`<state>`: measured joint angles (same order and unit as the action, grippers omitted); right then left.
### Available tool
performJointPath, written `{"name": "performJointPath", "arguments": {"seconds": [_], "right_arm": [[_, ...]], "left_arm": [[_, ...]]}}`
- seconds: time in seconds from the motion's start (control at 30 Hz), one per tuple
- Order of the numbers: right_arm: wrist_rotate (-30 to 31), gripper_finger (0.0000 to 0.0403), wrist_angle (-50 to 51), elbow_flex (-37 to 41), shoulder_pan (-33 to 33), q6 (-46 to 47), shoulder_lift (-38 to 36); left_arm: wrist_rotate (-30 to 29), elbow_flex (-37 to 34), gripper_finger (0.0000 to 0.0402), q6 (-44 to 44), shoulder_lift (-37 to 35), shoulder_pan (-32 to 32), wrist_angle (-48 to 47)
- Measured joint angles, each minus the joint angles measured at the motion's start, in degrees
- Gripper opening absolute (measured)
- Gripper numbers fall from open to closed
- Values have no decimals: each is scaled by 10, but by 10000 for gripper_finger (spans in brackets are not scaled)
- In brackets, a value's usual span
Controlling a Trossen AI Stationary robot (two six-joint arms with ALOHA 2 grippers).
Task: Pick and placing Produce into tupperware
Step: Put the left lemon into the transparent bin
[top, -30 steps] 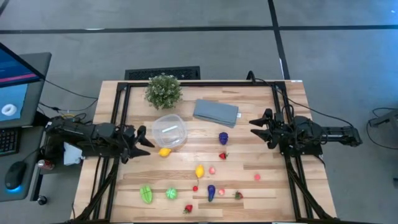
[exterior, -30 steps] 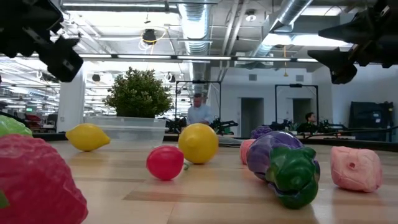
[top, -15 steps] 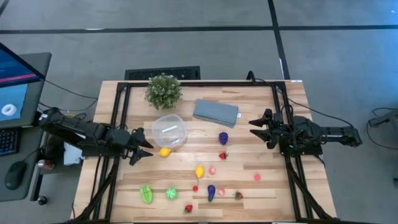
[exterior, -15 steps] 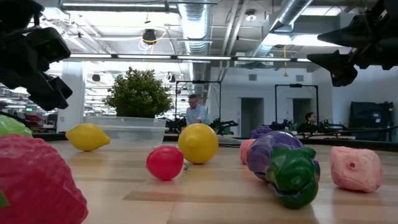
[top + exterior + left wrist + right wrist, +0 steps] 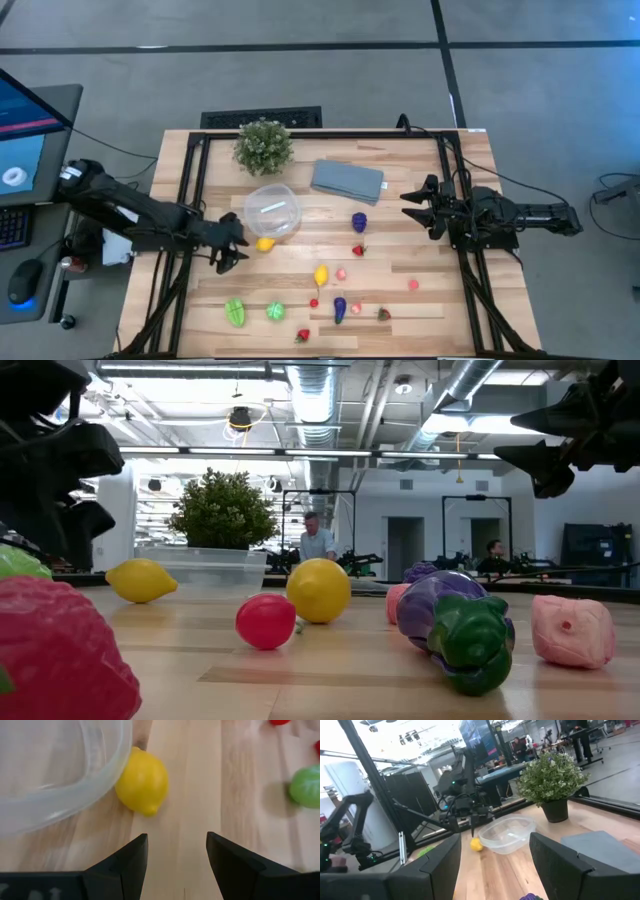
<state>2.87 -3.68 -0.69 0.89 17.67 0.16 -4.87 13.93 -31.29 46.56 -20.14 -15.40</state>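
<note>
The clear round tupperware (image 5: 272,212) stands on the table near the potted plant. A yellow lemon (image 5: 264,243) lies against its near wall, also seen as the lemon (image 5: 142,782) beside the tupperware (image 5: 60,770). Other toy produce lies scattered: a second yellow fruit (image 5: 321,275), a purple-blue piece (image 5: 359,221), strawberries, green pieces (image 5: 235,311). My left gripper (image 5: 230,248) is open, just left of the lemon, low over the table, touching nothing (image 5: 176,855). My right gripper (image 5: 413,206) is open, held above the table's right side.
A leafy potted plant (image 5: 263,146) stands at the far edge. A folded grey-blue cloth (image 5: 347,180) lies right of it. Black frame rails run along the table's left and right sides. People show in the room behind in the low view.
My left gripper has come almost straight down, ending close beside the lemon. Its fingers have stayed open. The produce and tupperware have not moved.
</note>
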Motion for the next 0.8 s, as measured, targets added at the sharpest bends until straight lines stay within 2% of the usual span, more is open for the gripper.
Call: {"name": "performJointPath", "arguments": {"seconds": [0.17, 0.43, 0.6, 0.8], "right_arm": [[0, 260, 1, 0, 0, -2, 0], [0, 260, 7, 0, 0, -9, 0], [0, 260, 7, 0, -1, -12, 0], [-3, 260, 12, 0, -1, -12, 0]], "left_arm": [[-60, 34, 192, -31, 78, -31, 0], [-110, 74, 192, -85, 181, -70, -7], [-141, 80, 192, -116, 209, -81, -6], [-177, 80, 192, -126, 211, -85, -5]]}}
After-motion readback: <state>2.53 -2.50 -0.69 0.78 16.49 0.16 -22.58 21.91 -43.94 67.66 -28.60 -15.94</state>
